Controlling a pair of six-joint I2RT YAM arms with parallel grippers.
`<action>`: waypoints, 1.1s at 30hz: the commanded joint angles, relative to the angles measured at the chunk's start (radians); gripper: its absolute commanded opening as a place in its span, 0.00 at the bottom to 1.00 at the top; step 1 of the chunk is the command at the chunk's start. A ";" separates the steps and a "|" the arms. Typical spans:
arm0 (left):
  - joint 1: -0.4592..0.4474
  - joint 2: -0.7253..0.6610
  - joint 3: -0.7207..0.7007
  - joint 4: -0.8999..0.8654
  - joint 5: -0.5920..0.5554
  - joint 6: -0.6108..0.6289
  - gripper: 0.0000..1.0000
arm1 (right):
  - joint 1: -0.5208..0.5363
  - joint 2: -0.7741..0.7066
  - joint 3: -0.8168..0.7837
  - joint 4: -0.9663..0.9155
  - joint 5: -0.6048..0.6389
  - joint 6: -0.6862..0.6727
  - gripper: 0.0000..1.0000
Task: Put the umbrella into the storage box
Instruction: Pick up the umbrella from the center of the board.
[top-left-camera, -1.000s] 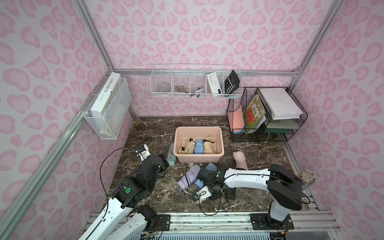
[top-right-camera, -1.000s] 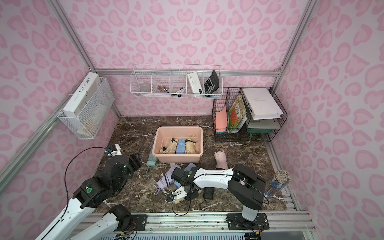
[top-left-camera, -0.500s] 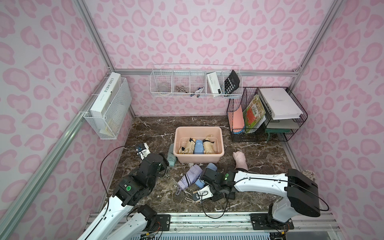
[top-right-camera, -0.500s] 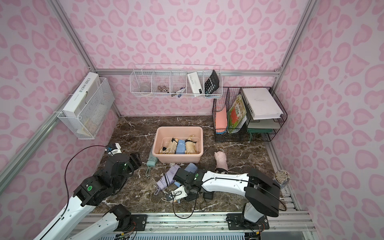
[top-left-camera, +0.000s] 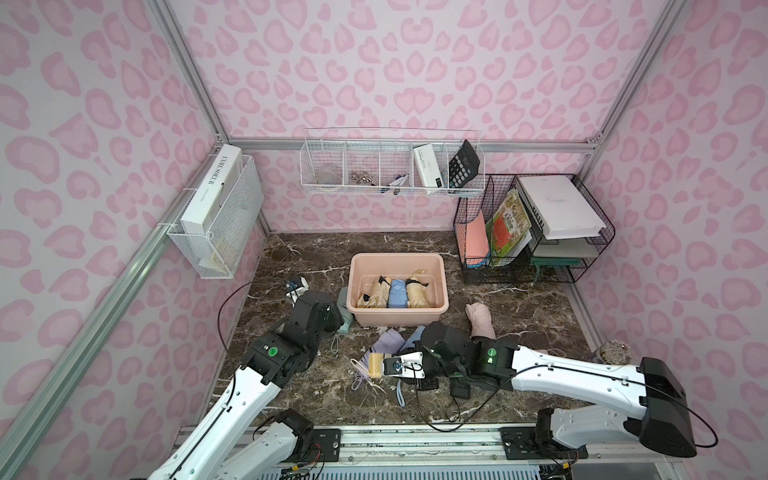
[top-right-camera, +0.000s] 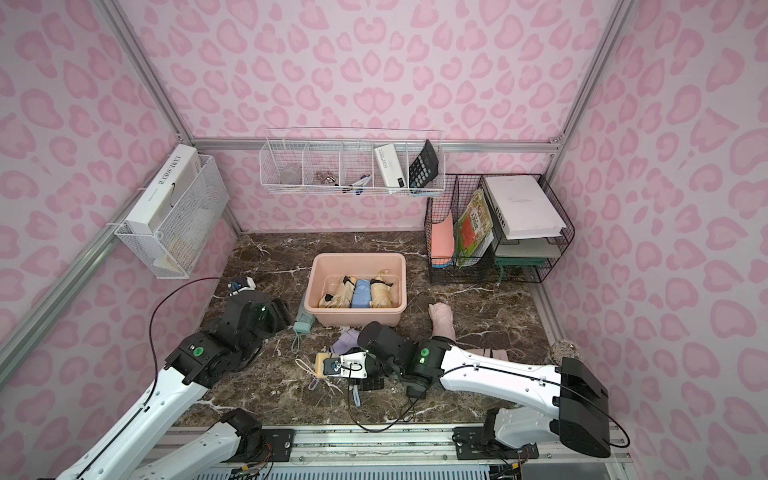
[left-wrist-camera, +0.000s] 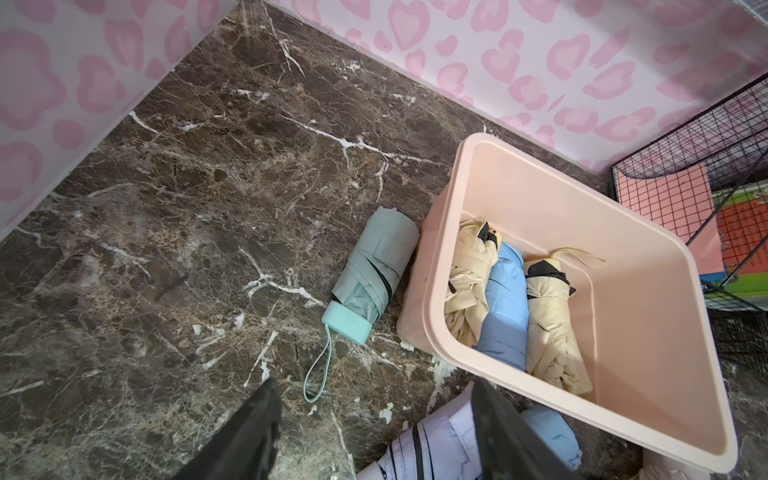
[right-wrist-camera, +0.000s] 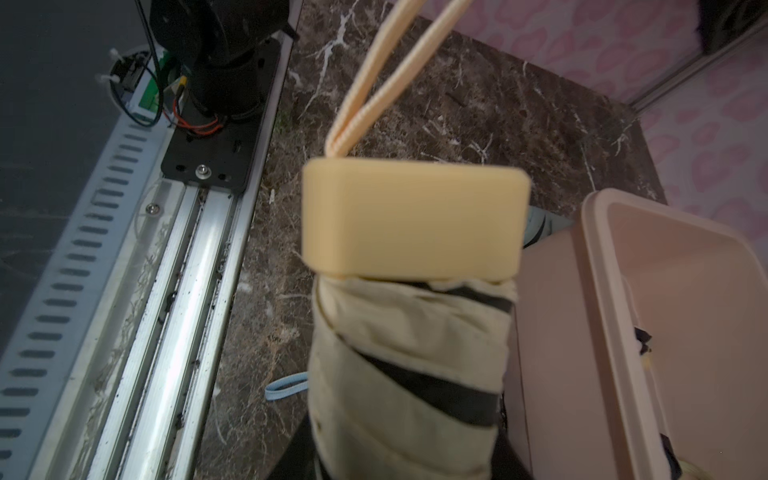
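Right pincer (right-wrist-camera: 409, 461) clamps cream umbrella (right-wrist-camera: 409, 353); storage box (right-wrist-camera: 598, 266) alongside.

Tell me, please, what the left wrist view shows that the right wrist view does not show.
Only the left wrist view shows the blue umbrella inside the storage box, the black wire rack and the open left gripper. Only the right wrist view shows the cream umbrella close up, with its yellow handle, and the rail. Both show the storage box and the marble table.
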 joint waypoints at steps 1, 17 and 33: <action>0.034 0.022 0.005 0.041 0.104 0.065 0.73 | -0.018 -0.020 0.001 0.195 0.014 0.162 0.18; 0.141 0.200 0.000 0.222 0.327 0.263 0.73 | -0.159 0.088 0.098 0.575 0.248 0.831 0.22; 0.156 0.364 0.062 0.218 0.345 0.330 0.63 | -0.310 0.362 0.365 0.417 0.183 1.163 0.16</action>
